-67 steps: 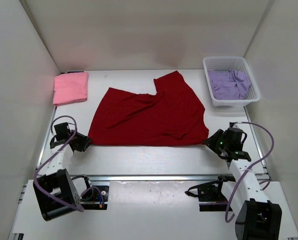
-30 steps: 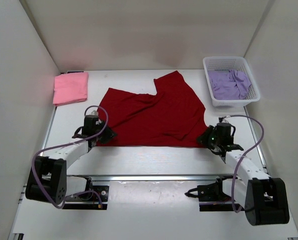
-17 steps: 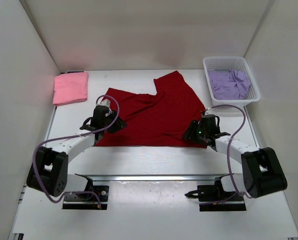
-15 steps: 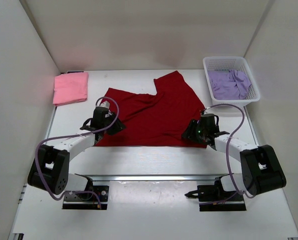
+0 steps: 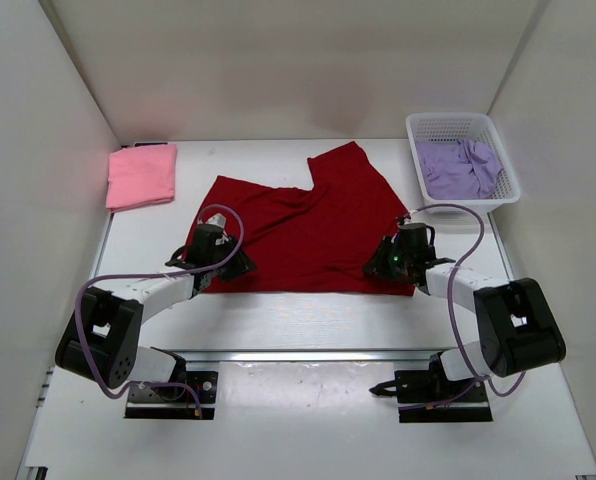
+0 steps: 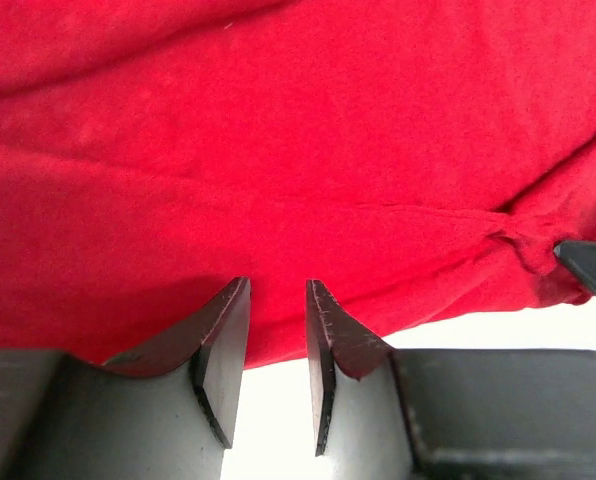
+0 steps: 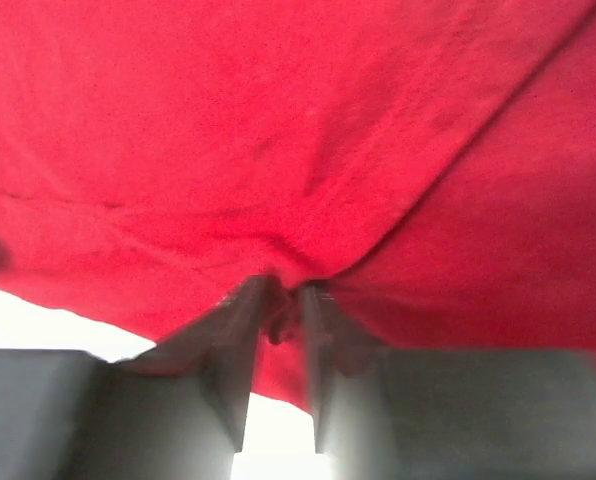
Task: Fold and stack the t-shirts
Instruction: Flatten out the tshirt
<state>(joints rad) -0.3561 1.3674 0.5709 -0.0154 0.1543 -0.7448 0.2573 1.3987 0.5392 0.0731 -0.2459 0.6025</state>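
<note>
Table (image 5: 308, 312): left hand (image 6: 276, 285), right hand (image 7: 285, 290) at hem of dark red shirt (image 5: 313, 225).

**A Robot Test Bench, Not a Laundry Room**

The place looked like a robotics lab cell. Plain white panels (image 5: 298, 70) closed off the top and both sides of the frame, boxing in a bare white table (image 5: 308, 315). An aluminium rail (image 5: 308, 356) ran across the bottom, and bolted by it were two slim machine arms, the left arm (image 5: 143, 290) and the right arm (image 5: 458, 285). A dark red t-shirt (image 5: 308, 235) lay at centre frame, and a white mesh basket (image 5: 463, 204) sat at upper right.
</note>
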